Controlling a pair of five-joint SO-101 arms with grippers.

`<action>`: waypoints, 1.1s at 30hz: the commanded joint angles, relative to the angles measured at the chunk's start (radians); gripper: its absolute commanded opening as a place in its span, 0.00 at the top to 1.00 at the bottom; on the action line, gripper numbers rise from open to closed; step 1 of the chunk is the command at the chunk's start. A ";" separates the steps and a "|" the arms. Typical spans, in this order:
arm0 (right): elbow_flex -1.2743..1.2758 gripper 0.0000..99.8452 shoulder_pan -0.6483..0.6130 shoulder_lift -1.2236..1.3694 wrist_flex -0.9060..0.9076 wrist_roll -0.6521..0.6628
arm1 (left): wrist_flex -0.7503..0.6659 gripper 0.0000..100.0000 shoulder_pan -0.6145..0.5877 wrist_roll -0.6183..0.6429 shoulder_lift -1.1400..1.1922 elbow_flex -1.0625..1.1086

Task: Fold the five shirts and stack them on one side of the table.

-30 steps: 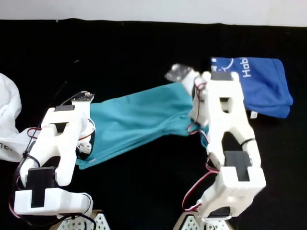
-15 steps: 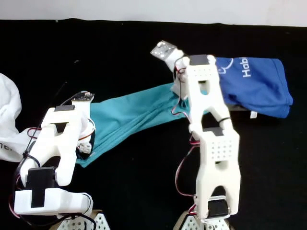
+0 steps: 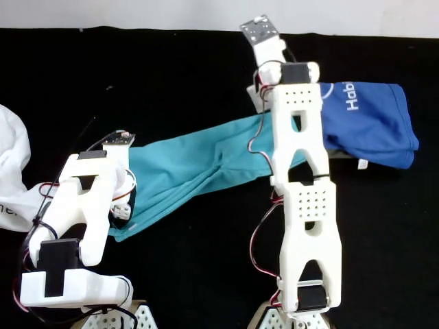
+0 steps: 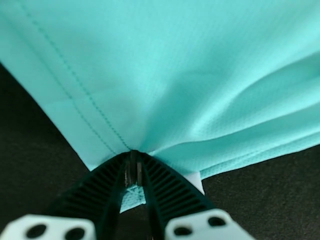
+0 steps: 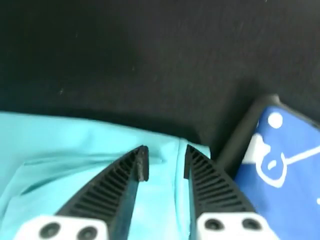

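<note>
A teal shirt [image 3: 199, 168] lies stretched in a long band across the black table. My left gripper [image 4: 132, 170] is shut on its hem at the near-left end [image 3: 127, 195], and the cloth fans out from the pinch. My right arm [image 3: 298, 171] is stretched out over the shirt's other end. There my right gripper [image 5: 165, 162] is open just above a corner of the teal shirt [image 5: 90, 150], with nothing between its fingers. A folded blue shirt [image 3: 374, 123] lies right beside that end; it is the same blue shirt [image 5: 280, 160] that the right wrist view catches.
A crumpled white shirt [image 3: 14, 171] sits at the table's left edge, behind the left arm's base [image 3: 68, 288]. Black tabletop [image 3: 171, 75] stretches behind the teal shirt up to the white back wall.
My right arm has straightened and stretched toward the back of the table, and its wrist now sits over the teal shirt's far end. The left arm has kept still with its hold.
</note>
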 commanded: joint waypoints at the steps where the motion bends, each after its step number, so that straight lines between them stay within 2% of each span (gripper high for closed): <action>1: -0.096 0.88 0.013 -0.012 0.125 -0.011 | -0.044 0.99 -0.004 0.003 0.007 0.001; 7: -0.097 0.89 0.012 -0.008 0.206 -0.012 | -0.046 0.99 -0.004 0.003 0.005 0.001; 10: -0.027 0.98 -0.019 -0.019 0.211 -0.015 | -0.040 0.99 0.001 0.005 -0.005 0.001; 12: 0.065 0.99 -0.056 -0.025 0.211 -0.057 | -0.037 0.99 0.002 0.023 -0.021 -0.001; 17: 0.254 0.99 -0.148 -0.081 0.205 -0.167 | 0.061 0.99 0.002 0.118 -0.183 -0.001; 24: 0.255 0.99 -0.283 -0.025 0.168 -0.169 | 0.161 0.99 -0.004 0.147 -0.423 0.007; 29: 0.255 0.99 -0.295 0.021 0.091 -0.170 | 0.121 0.99 -0.004 0.147 -0.464 0.041; 33: 0.186 0.99 -0.280 -0.033 0.174 -0.166 | 0.009 0.99 -0.038 0.176 -0.430 0.090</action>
